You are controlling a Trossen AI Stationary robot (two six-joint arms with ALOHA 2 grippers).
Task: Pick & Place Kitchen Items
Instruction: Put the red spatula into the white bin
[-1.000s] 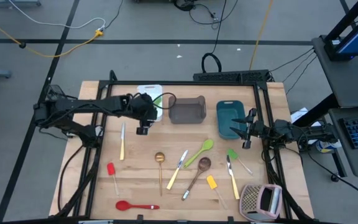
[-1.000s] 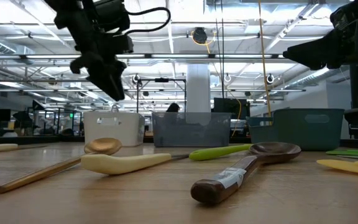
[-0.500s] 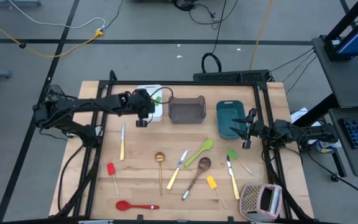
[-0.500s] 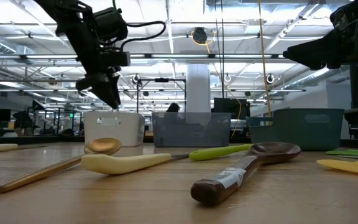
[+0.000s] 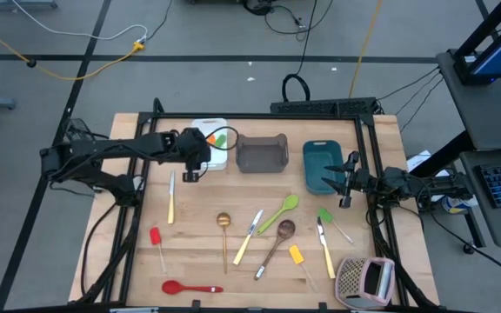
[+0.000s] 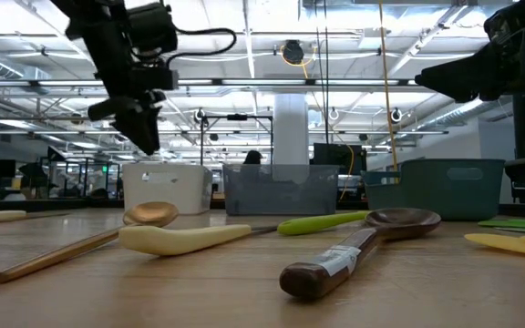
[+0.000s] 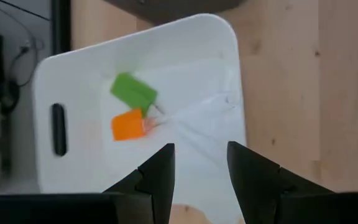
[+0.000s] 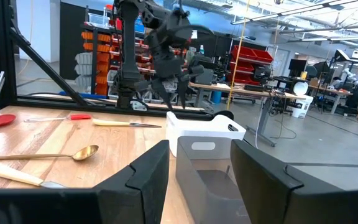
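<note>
My left gripper (image 5: 189, 176) (image 6: 144, 137) (image 7: 201, 171) hangs open and empty above the near edge of the white tub (image 5: 207, 146) (image 7: 73, 74). Inside the tub lie a green spatula (image 7: 133, 93) and an orange spatula (image 7: 128, 126). Flat on the table lie a cream-handled knife (image 5: 170, 198), red spatula (image 5: 156, 242), red spoon (image 5: 190, 288), gold ladle (image 5: 223, 233), second knife (image 5: 248, 236), lime spoon (image 5: 281, 211), brown spoon (image 5: 275, 246), yellow spatula (image 5: 298, 258), green spatula (image 5: 329, 219) and third knife (image 5: 324, 248). My right gripper (image 5: 330, 183) (image 8: 197, 168) waits open at the right edge.
A grey tub (image 5: 261, 154) and a teal tub (image 5: 322, 165) stand in a row to the right of the white one along the far side. A perforated grater with a pink side (image 5: 365, 280) lies at the near right corner. A black frame rail (image 5: 374, 174) borders the right side.
My left gripper has drifted a little toward the table's left edge along the white tub's near side and turned at the wrist, staying open and empty. The orange spatula in the tub, covered by the hand before, now shows.
</note>
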